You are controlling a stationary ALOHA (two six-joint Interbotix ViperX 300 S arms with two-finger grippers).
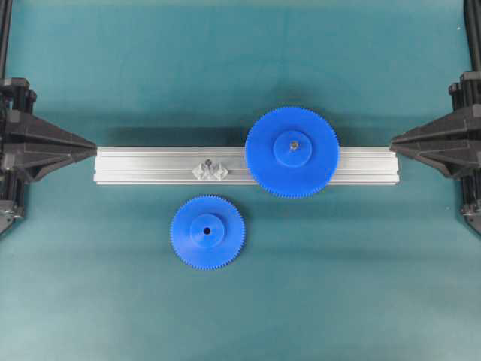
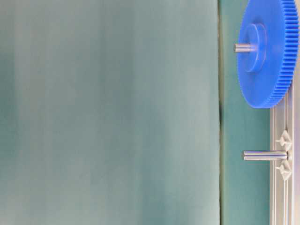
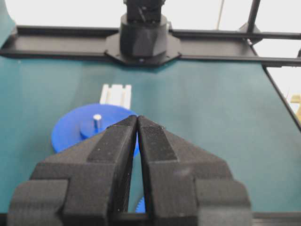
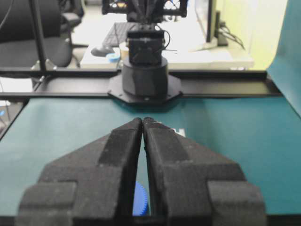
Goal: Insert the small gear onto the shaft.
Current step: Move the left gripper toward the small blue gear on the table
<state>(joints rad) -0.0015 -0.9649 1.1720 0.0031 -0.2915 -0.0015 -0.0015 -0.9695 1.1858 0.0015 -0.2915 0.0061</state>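
A teal mat (image 1: pixel 240 301) covers the table. Between the 2 claws lies a grooved aluminium rail (image 1: pixel 150 165), carrying the large blue gear (image 1: pixel 291 152) nearer the right gripper (image 1: pixel 392 143). The small gear (image 1: pixel 207 232) lies flat beside the rail, nearer the left gripper (image 1: pixel 95 148). The shaft (image 1: pixel 209 162) stands bare on the rail. Both claws rest pressed together, empty.

Small gear (image 1: pixel 207 231): you find it flat on the table (image 1: pixel 150 75), just before the rail (image 1: pixel 150 165).
Shaft (image 1: pixel 210 162): on the rail, left of the large gear (image 1: pixel 291 152).
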